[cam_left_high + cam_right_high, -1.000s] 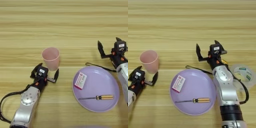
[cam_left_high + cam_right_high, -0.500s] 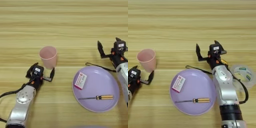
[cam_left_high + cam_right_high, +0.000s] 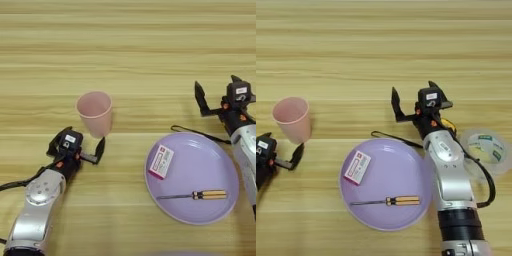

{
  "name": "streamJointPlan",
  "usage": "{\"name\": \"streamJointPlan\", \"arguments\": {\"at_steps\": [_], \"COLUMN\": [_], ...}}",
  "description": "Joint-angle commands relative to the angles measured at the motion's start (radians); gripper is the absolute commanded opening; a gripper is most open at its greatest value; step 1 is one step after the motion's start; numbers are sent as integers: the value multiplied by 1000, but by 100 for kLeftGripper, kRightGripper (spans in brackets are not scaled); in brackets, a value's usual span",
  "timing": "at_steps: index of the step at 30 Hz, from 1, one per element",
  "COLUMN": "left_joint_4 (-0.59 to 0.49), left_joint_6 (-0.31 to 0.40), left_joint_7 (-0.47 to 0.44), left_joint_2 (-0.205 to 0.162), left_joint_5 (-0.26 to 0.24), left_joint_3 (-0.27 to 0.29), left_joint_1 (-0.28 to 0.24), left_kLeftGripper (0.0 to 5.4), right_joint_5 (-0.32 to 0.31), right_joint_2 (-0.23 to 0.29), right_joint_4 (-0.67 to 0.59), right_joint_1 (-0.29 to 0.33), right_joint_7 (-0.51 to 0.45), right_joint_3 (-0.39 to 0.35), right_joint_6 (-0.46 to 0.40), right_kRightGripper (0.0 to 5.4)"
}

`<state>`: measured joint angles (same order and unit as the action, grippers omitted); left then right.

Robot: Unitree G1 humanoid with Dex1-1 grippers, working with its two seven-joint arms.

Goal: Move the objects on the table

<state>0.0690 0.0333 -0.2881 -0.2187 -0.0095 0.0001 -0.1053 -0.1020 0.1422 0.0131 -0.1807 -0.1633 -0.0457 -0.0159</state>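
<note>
Nearest the robot: lilac plate (image 3: pixel 192 181) flat on the wooden table (image 3: pixel 130 45), right of centre. On it, the screwdriver (image 3: pixel 194 195) lies level along the near part, yellow-black handle pointing right, tip left. The pink-and-white box (image 3: pixel 161 161) lies flat on the plate's left part, apart from the screwdriver.

Left side: left gripper (image 3: pixel 78 150) low over the table, fingers spread wide apart, nothing between them. It sits just in front of and slightly left of the pink cup (image 3: pixel 94 113); one fingertip near the cup's base, contact not clear. Cup upright, mouth open, empty as far as visible.

Right side: right gripper (image 3: pixel 415 102) hovers beyond the plate's far rim, fingers spread, holding nothing. A thin black cable (image 3: pixel 396 138) runs on the table by the plate's far edge. A clear roll of tape (image 3: pixel 485 149) lies flat to the right of the right forearm, beside the plate. A yellow tape measure is partly seen behind the right wrist.

Step judged: left arm looks set up for the cup, at approach stage, no grasp yet. Next move likely needs the open fingers brought forward to straddle the cup wall, then closed gently; the cup is light and tapered, so a push could tip it. Right arm looks idle.
</note>
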Motion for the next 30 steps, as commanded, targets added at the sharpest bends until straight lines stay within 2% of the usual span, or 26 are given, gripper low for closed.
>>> {"name": "streamJointPlan", "arguments": {"at_steps": [1,14,30], "left_joint_4": [8,52,109], "left_joint_6": [22,29,35], "left_joint_7": [7,61,139], "left_joint_2": [-22,-63,-73], "left_joint_5": [8,41,71], "left_joint_3": [11,37,47], "left_joint_1": [-7,11,27], "left_kLeftGripper": [536,536,536], "right_joint_5": [6,7,6], "right_joint_2": [-4,-5,-4], "right_joint_4": [-11,-10,-15], "right_joint_1": [-20,-23,-22], "right_joint_7": [3,7,6], "right_joint_3": [6,10,13], "right_joint_6": [-19,-20,-26], "right_kRightGripper": [540,540,540]}}
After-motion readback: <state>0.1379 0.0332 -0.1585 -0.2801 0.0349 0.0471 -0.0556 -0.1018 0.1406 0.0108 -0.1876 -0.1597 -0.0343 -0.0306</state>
